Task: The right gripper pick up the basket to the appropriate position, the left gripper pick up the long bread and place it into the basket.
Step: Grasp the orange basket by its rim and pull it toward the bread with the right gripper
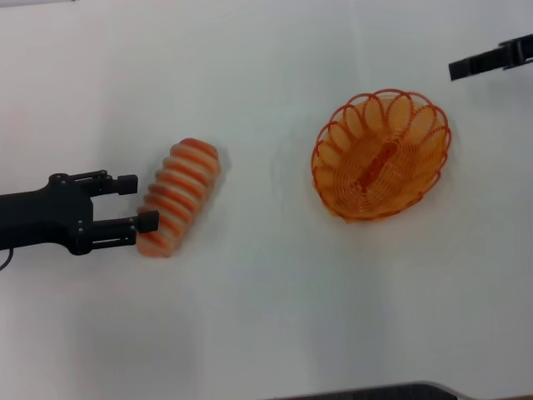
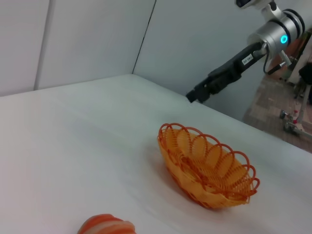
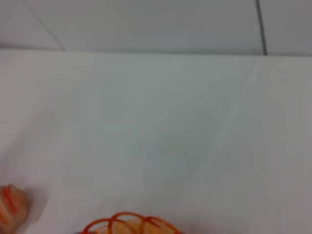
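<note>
Reaching beside the long bread (image 1: pixel 177 197), left gripper (image 1: pixel 132 202) jaws gape; right gripper (image 1: pixel 456 68) is cropped, jaws unreadable.

On the white surface (image 3: pixel 161 126), the orange basket rim (image 3: pixel 129 222) shows at 6 o'clock; the long bread end (image 3: pixel 12 204) at 8 o'clock.

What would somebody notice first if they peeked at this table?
Probably the long bread, striped orange and cream, lying on the white table with the left pincer open beside its near end. Next, the empty orange basket to its right, and the right pincer hanging away past the basket.
</note>
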